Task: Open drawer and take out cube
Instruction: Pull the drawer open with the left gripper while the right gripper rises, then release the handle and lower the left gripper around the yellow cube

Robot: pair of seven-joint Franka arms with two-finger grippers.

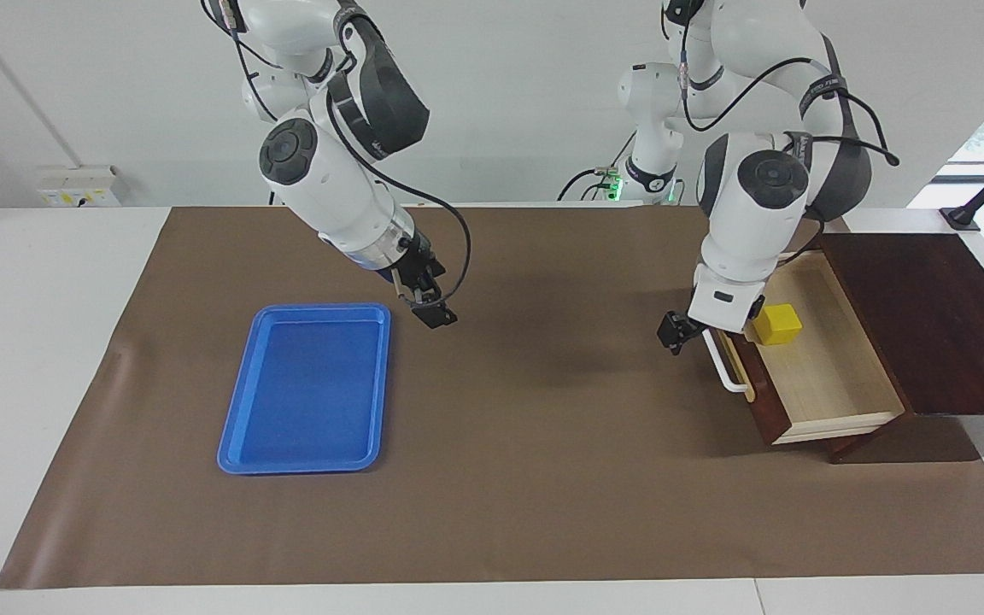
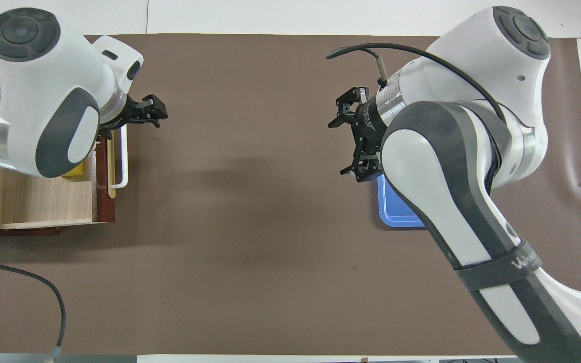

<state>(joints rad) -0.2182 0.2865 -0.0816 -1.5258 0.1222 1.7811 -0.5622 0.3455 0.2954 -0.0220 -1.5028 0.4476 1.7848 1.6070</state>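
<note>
Drawer (image 1: pixel 825 363) pulled open at left arm's end of tabletop; cube (image 1: pixel 777 324) sits inside, by drawer front, about midway along it.

Left gripper (image 1: pixel 680 330) spread wide, empty, over brown mat just outside handle (image 1: pixel 724 367).

Right gripper (image 1: pixel 429 301) also open, empty, waiting over mat beside tray (image 1: pixel 308 389).

Risks: wrist or finger catching drawer front on way to cube, nudging drawer shut; cube tight against front, finger may land on top.

Facing view shows cube whole; overhead hides most of it under left arm, shows right fingers' spread better.
</note>
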